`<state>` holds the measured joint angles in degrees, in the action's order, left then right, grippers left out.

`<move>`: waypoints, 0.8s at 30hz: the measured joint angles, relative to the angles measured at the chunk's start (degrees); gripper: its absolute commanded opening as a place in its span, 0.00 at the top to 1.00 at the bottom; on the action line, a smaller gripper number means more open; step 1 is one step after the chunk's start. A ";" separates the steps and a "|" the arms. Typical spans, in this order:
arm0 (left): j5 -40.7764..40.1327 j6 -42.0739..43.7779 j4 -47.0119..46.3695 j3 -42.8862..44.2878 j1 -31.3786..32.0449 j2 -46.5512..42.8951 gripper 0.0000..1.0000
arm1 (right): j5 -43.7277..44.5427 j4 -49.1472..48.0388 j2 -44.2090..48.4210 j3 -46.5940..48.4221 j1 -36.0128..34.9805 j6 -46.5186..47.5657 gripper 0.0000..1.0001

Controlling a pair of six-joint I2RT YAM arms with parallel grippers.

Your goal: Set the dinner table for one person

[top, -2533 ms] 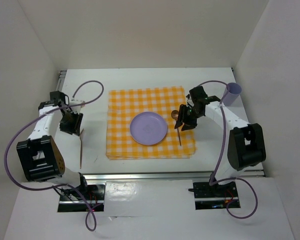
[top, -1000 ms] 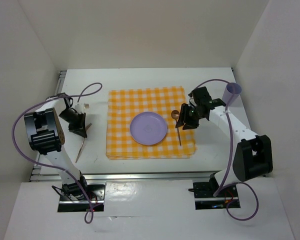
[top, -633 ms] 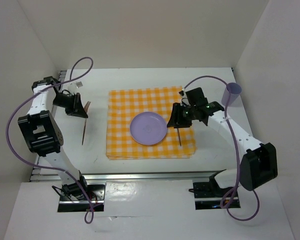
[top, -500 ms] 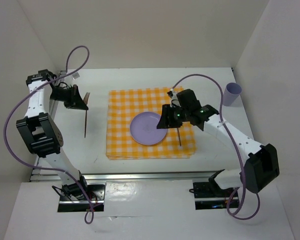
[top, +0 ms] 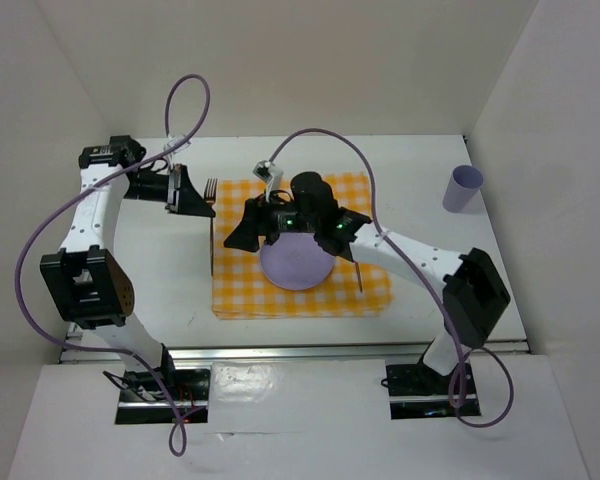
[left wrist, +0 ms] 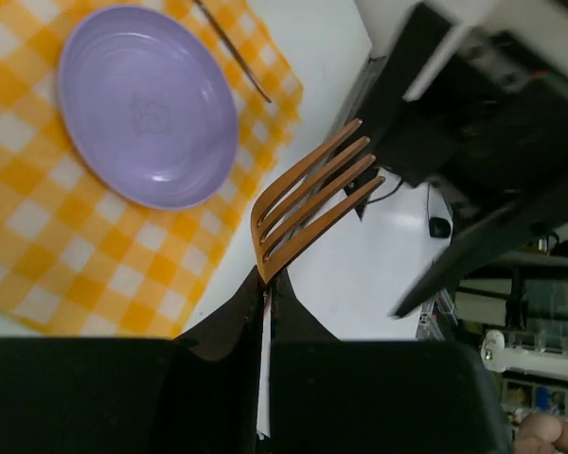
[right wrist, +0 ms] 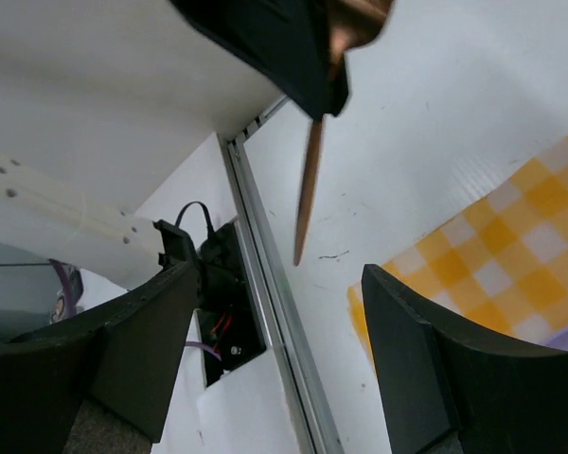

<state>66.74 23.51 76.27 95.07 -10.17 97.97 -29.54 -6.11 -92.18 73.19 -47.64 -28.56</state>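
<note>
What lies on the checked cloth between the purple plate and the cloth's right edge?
One thin dark utensil, lying on the cloth beside the plate. The top view shows it, and the left wrist view too.

The left arm (top: pixel 92 215) is standing tall and bending over to the right. The left gripper (top: pixel 198 192) is pointing sideways and pinching a fork (top: pixel 211 240) tight just under its prongs, so the handle is hanging below it. The right arm (top: pixel 410 255) is stretching far across to the left. The right gripper (top: pixel 242 230) is sitting near the left gripper, with its fingers (right wrist: pixel 137 350) spread wide and holding nothing.
</note>
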 measured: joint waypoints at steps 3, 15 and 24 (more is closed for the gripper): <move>1.53 0.48 0.22 -0.07 1.51 -2.05 1.00 | -1.16 -2.29 -3.61 0.00 -0.39 -1.51 0.24; 3.39 1.88 0.35 -3.13 1.36 -3.98 1.00 | -6.03 -11.82 -13.22 1.95 -0.48 -9.11 0.43; 3.13 1.70 -0.15 -4.00 1.22 -3.98 1.00 | -9.09 -16.35 -16.04 4.22 -0.48 -13.35 0.52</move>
<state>69.87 25.21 76.12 91.07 -8.95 94.00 -38.63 -22.46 -108.22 77.41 -48.12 -41.91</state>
